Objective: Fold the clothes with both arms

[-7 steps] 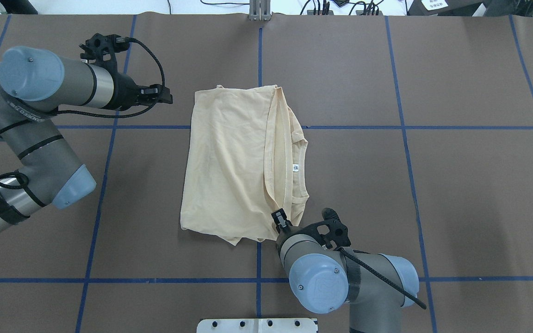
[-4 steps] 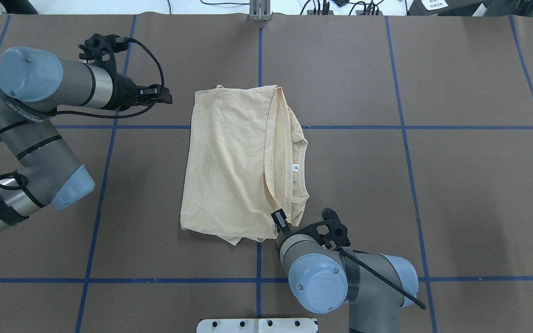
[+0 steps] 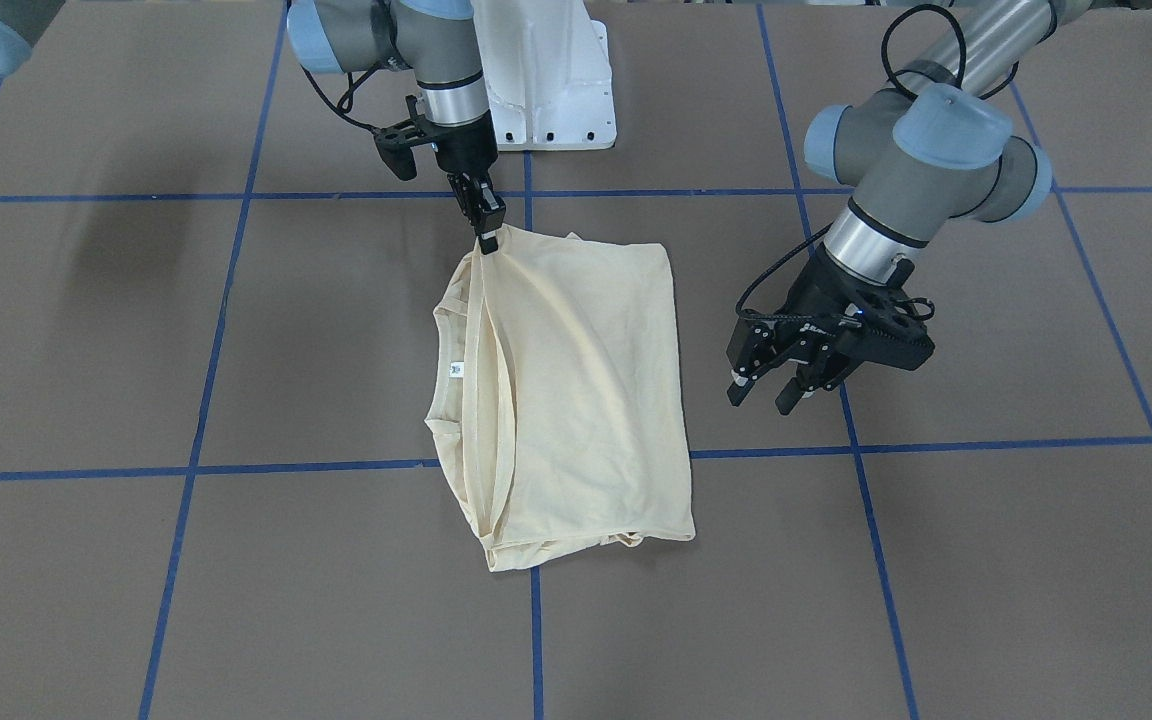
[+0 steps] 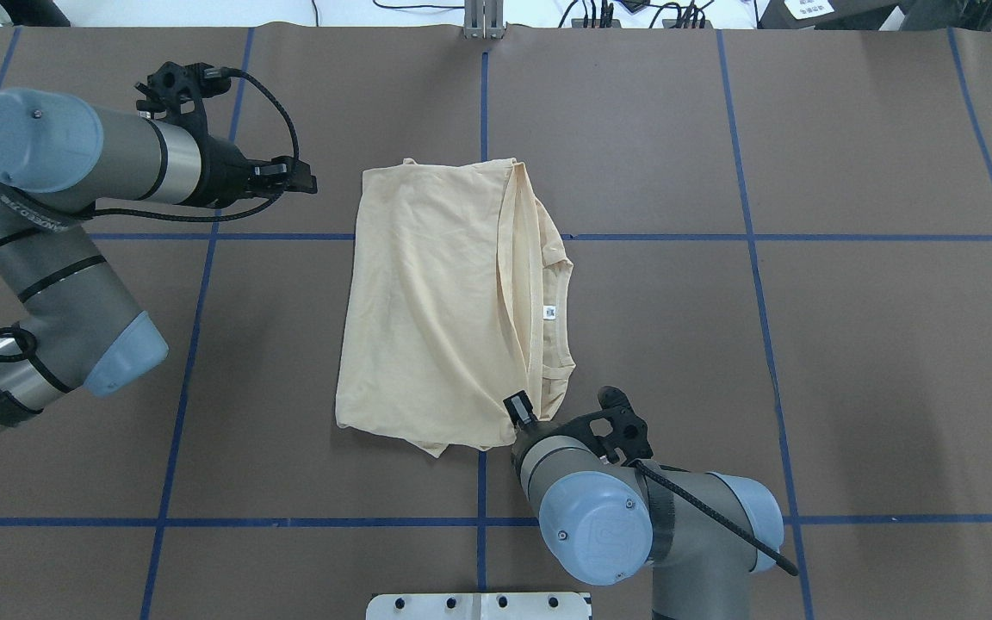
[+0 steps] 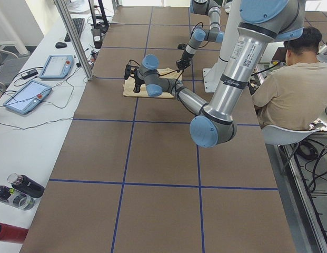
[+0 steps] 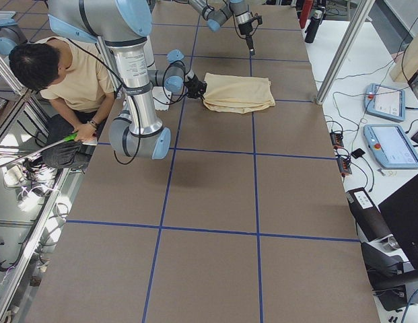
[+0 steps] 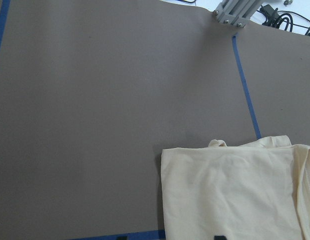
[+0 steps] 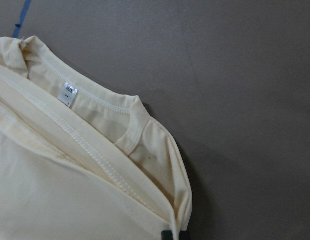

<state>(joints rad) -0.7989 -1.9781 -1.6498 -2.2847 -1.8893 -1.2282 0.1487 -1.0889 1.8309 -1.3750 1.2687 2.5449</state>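
The shirt (image 4: 427, 301) lies folded in the middle of the table (image 4: 806, 344), with its collar (image 4: 560, 254) and neck tag (image 4: 550, 312) on the side toward the robot's right. The right gripper (image 4: 516, 408) is at the right-hand corner nearest the robot, touching the cloth. The left gripper (image 4: 302, 181) hangs beside the far left corner, apart from it.

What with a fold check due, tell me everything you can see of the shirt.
The shirt is pale cream-yellow, thin and creased, folded into a rough rectangle flat on the brown table. Its ribbed collar and small white tag show along one long edge. The right gripper pinches its corner nearest the robot.
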